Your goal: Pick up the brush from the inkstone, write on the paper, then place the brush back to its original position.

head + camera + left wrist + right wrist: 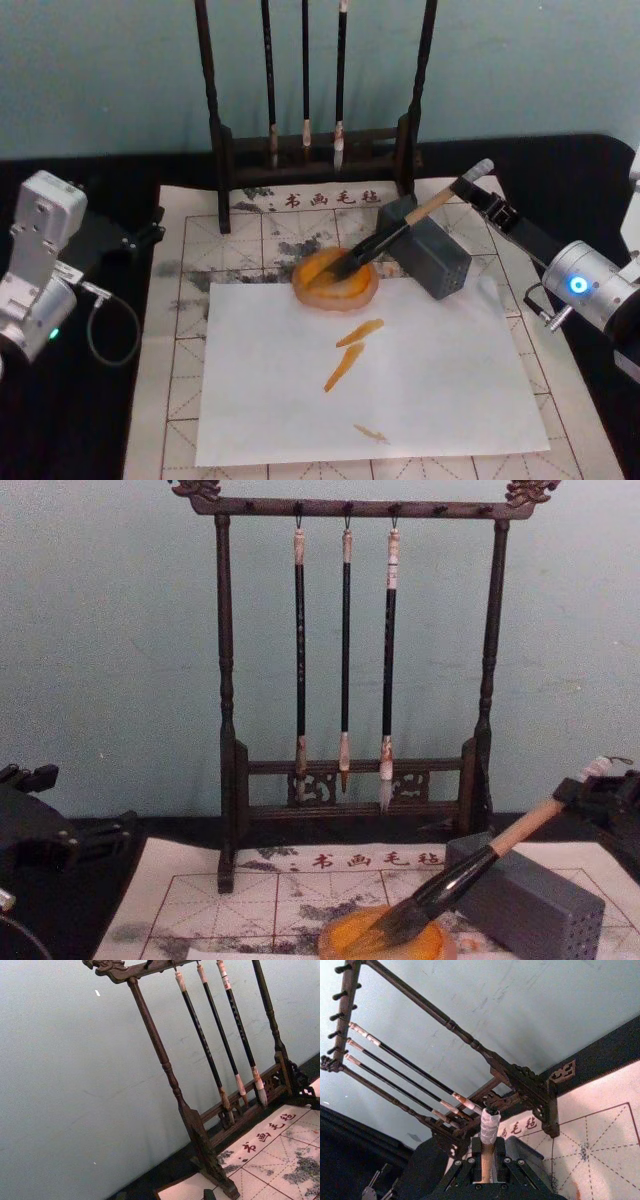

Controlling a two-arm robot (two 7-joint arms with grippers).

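**A:** What is the biggest worry from here?

**B:** The paper (pixel 420 400). The bristles lie in the inkstone (pixel 320 287), loaded with orange, and the inkstone sits at the sheet's far edge. I judge that a careless lift could drip or drag colour across the sheet, beside the orange strokes (pixel 352 352) on it.

**A:** And the grey block (pixel 440 262)?

**B:** The brush (pixel 400 232) leans on its top edge. A sideways pull might shove the block, and a low one might tip the inkstone.

**A:** Is the hold a risk?

**B:** It sits high, by the whitish end cap (pixel 489 1127). That leaves a long lever, so the tip may swing.

**A:** What is the pose?

**B:** The right arm (pixel 585 280) reaches in from the right, low over the table. The right gripper (pixel 470 188) is clamped on the upper handle, with its fingers (pixel 514 1172) pressing either side. The left arm (pixel 40 260) is parked at the left.
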